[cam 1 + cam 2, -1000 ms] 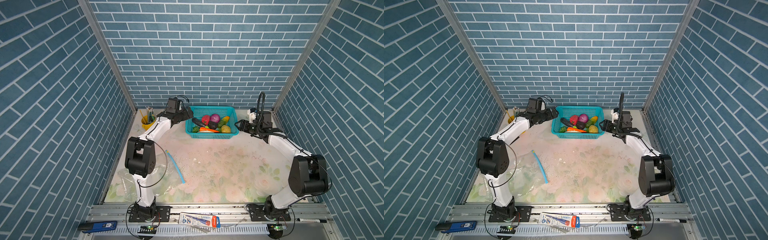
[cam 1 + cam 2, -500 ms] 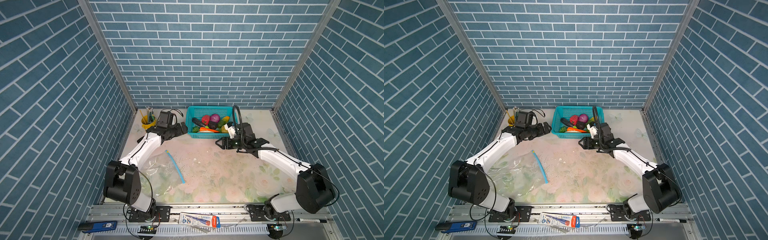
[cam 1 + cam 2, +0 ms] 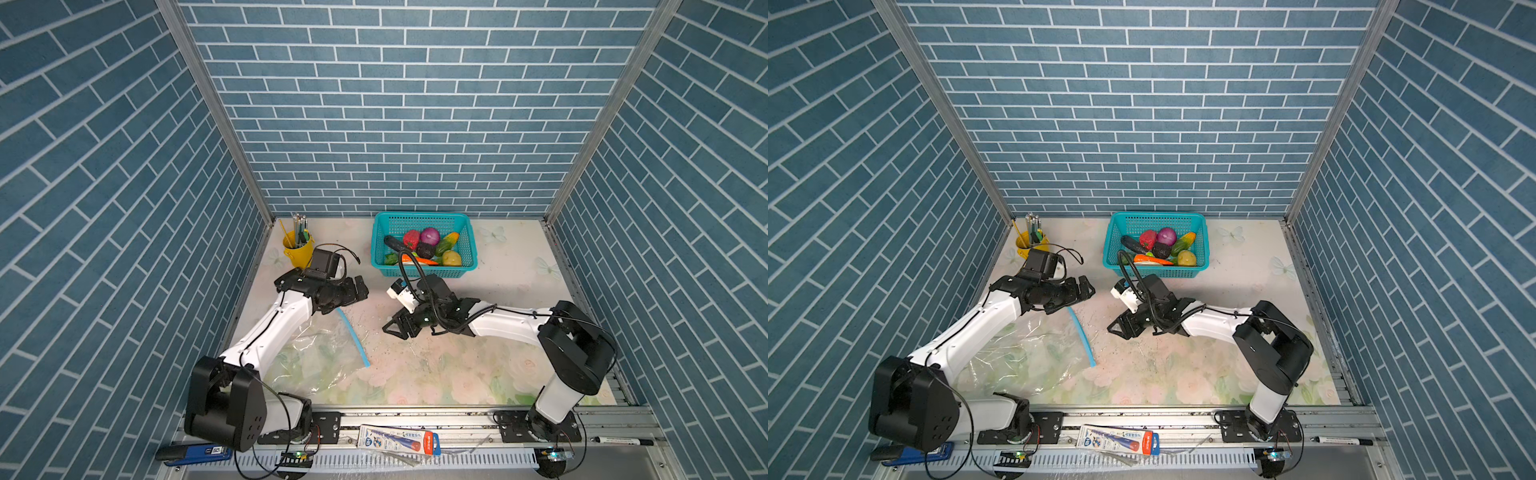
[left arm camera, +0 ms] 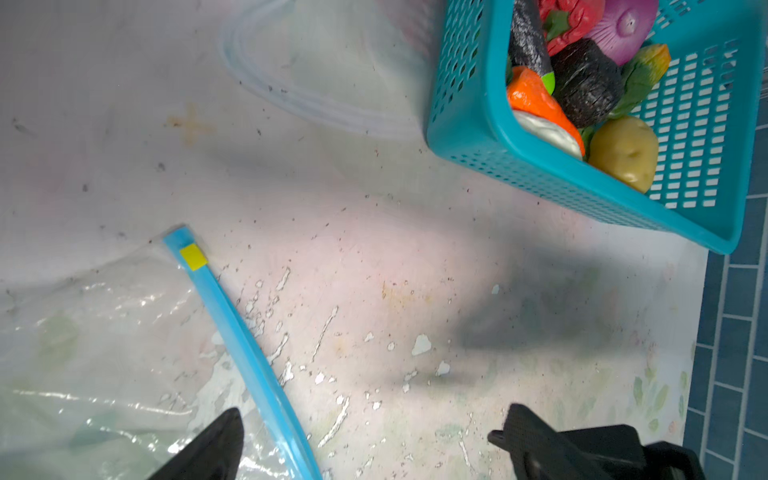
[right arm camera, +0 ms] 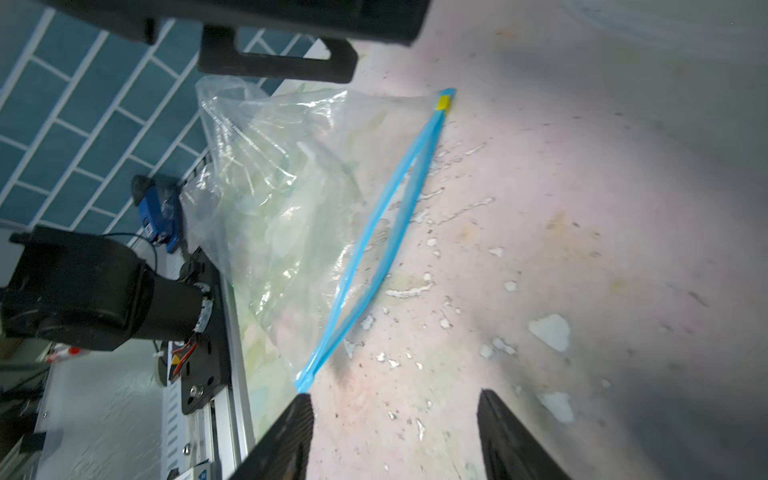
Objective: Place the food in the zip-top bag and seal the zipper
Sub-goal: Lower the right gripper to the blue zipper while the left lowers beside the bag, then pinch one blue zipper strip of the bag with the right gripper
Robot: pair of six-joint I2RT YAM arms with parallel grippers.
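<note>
Zip-top bag (image 3: 316,357) zipper (image 3: 353,336) just beside both parted jaws

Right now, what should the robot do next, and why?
Probably the right gripper should dip to the zipper and pinch its top strip. It and the left gripper are open and empty, the zip-top bag lies flat, mouth barely parted, and the food sits in the basket.

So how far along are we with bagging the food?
Done: nothing bagged; all the food sits in the basket. The bag lies empty, its zipper parted in the right wrist view. In hand: both claws are open and hold nothing, the left claw near the zipper's far end, the right claw facing the mouth. Left: move every piece in, then seal the zipper.
</note>
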